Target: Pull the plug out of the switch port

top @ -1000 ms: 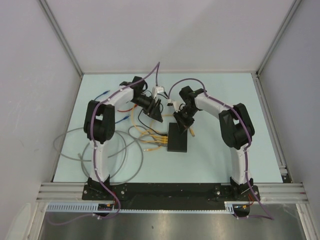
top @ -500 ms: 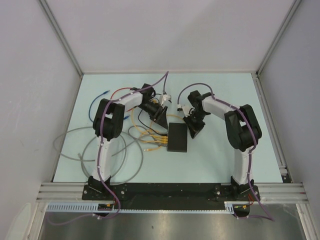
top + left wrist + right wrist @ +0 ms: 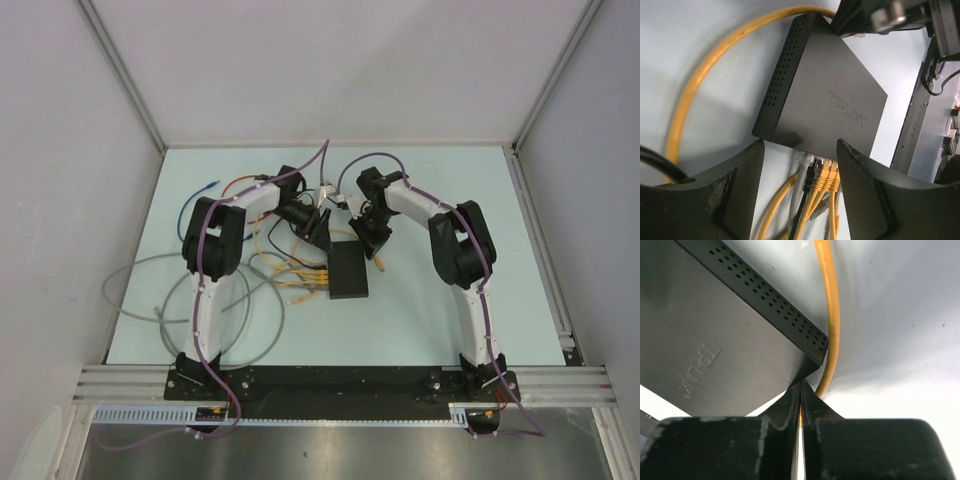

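Here the switch lies flat on the pale table, about midway between the two arms and just by the grippers' tips. A row of plugs sits in the sockets along one of its long edges, the edge that faces left in the overhead view. Most of these plugs are yellow, with a black one and a pale one beside them, and their leads fan away over the table. The left gripper hangs over that socket edge with its jaws wide apart. One finger stands on each side of the plug row, and nothing is caught between them. The right gripper is pressed narrow, its two fingertips meeting in a thin seam right at a corner of the switch, beside the perforated side wall. A yellow cable runs along that wall and passes just beside the closed tips. Whether it is pinched there, or only lies beneath them, cannot be told. From above, both grippers lean in toward the far end of the switch from opposite sides. Loose loops of grey cable lie well apart on the left of the table.
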